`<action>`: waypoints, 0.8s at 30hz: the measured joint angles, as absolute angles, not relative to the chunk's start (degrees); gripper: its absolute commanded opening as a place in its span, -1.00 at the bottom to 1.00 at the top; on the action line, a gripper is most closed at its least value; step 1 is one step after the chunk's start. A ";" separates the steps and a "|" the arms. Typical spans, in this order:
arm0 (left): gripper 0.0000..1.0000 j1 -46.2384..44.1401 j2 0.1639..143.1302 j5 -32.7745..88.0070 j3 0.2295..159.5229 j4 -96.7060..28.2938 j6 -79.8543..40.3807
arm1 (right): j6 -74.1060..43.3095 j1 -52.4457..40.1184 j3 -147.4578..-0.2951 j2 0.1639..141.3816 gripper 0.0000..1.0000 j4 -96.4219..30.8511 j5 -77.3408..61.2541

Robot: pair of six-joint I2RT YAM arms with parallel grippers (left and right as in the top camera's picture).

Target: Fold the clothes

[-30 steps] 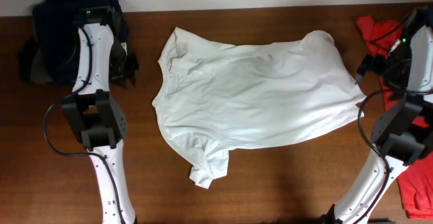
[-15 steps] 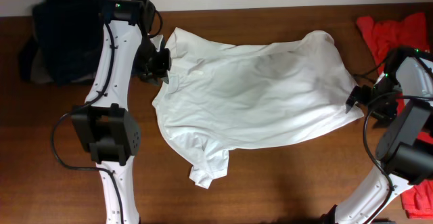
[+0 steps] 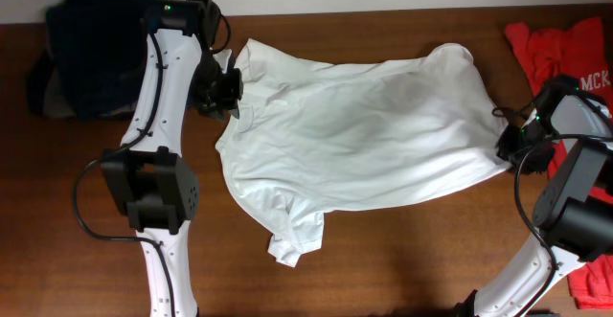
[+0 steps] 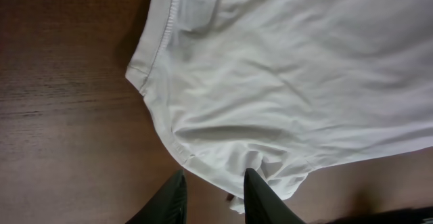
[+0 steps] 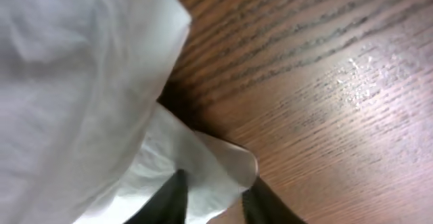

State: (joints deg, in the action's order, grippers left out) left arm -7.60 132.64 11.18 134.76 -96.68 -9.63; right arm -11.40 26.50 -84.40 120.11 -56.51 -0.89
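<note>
The clothes (image 3: 364, 135), a white T-shirt, lie spread flat across the middle of the table, neck end to the left. My left gripper (image 3: 228, 89) sits at the shirt's upper left edge by the collar. In the left wrist view its jaws (image 4: 214, 175) stand slightly apart, with the hem of the clothes (image 4: 291, 68) reaching just to the fingertips. My right gripper (image 3: 506, 145) is at the shirt's right edge. In the right wrist view a corner of the clothes (image 5: 67, 82) fills the narrow gap between the jaws of my right gripper (image 5: 216, 183).
A pile of dark navy garments (image 3: 86, 49) lies at the back left, behind the left arm. A red T-shirt with white lettering (image 3: 560, 49) lies at the back right. Bare wooden table (image 3: 402, 260) runs along the front.
The left arm swung from the dark pile to the shirt's collar edge. The right gripper came down to the shirt's right edge and its jaws narrowed around the corner.
</note>
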 measured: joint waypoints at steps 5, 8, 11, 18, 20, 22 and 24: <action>-0.46 -7.60 132.64 11.18 134.76 -96.68 -9.63 | -12.62 26.50 -85.49 120.25 -0.92 -62.35 1.48; -0.45 -7.60 132.64 11.18 134.76 -96.75 -9.63 | -14.39 26.94 -91.07 119.57 -0.92 -71.33 4.14; -0.23 -7.60 130.10 16.32 133.78 -96.73 -9.06 | -15.27 30.13 -94.83 114.65 -0.92 -82.02 5.02; 0.33 -17.12 112.42 23.86 106.32 -96.38 -8.82 | -16.34 37.10 -95.15 107.50 -0.92 -86.17 6.42; 0.32 -23.62 113.12 24.69 94.48 -94.21 -12.05 | -16.43 35.66 -95.15 107.50 -0.93 -85.97 6.33; 0.32 -27.40 113.12 23.90 88.68 -88.97 -16.51 | -16.47 35.05 -95.15 107.50 -0.92 -85.71 6.17; 0.32 -28.88 113.14 19.07 82.67 -85.60 -22.74 | -16.49 34.83 -95.15 107.50 -0.92 -85.76 5.72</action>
State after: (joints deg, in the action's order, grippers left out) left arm -28.88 113.14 19.07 82.67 -85.60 -22.74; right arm -16.49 34.83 -95.15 107.50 -85.76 5.72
